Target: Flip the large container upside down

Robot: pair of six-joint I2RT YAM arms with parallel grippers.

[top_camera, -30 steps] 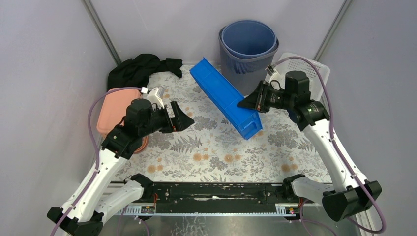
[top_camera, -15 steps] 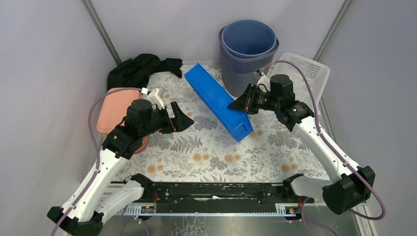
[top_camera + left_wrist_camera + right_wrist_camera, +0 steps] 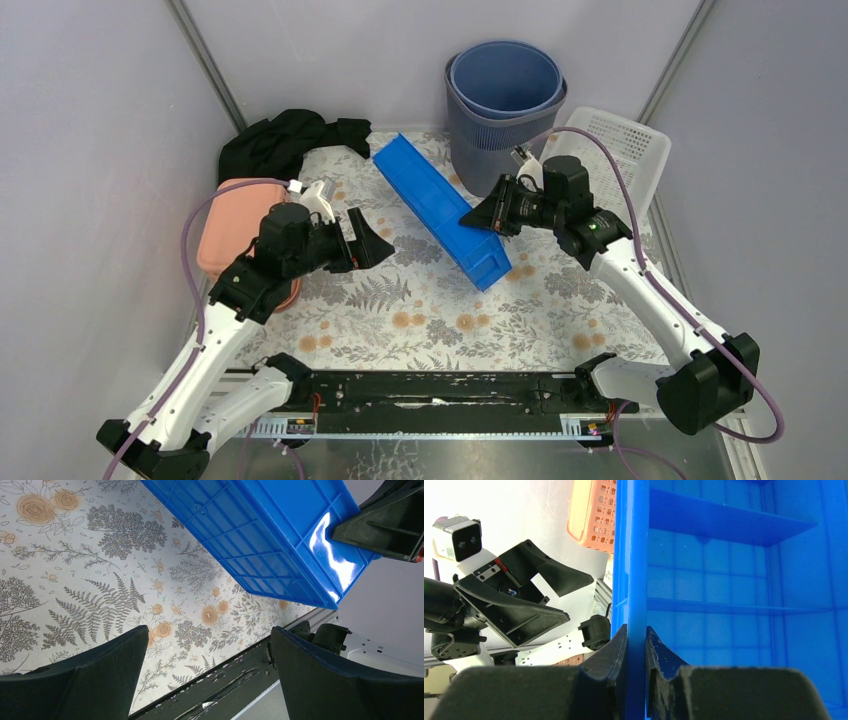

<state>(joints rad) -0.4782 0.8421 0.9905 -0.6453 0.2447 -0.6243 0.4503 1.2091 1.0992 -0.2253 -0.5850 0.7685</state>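
Working from the left, a pink basket (image 3: 225,240) is noted at the left edge of the mat (image 3: 400,320), and a black cloth (image 3: 285,140) at the far left corner. The left claw (image 3: 378,242) is spread wide with nothing between its fingers. It is pointed at the bin (image 3: 430,205) and is apart from it.

The bin is found at mid-table, running from far left to near right. It appears tipped onto its long side, with the ribbed base turned to the left and the partitioned inside to the right. Whether its lower edge rests on the mat cannot be told. The turn is judged partly done.

The right claw (image 3: 636,630) is closed narrow on the rim of the bin's upper long wall, with one finger inside and one outside, somewhat toward the near end. Beyond it, stacked buckets (image 3: 505,95) stand at the far side near the bin, and a white basket (image 3: 625,150) lies at the far right.

The bin is judged to be stiff moulded plastic, light for its length and not fragile. Its gloss suggests a slippery face. A long body pinched at one thin wall is likely to swing or twist. The rim wall is the only part thin enough to be taken, and a hold nearer mid-length would be steadier. The free left claw could be used to steady the base.
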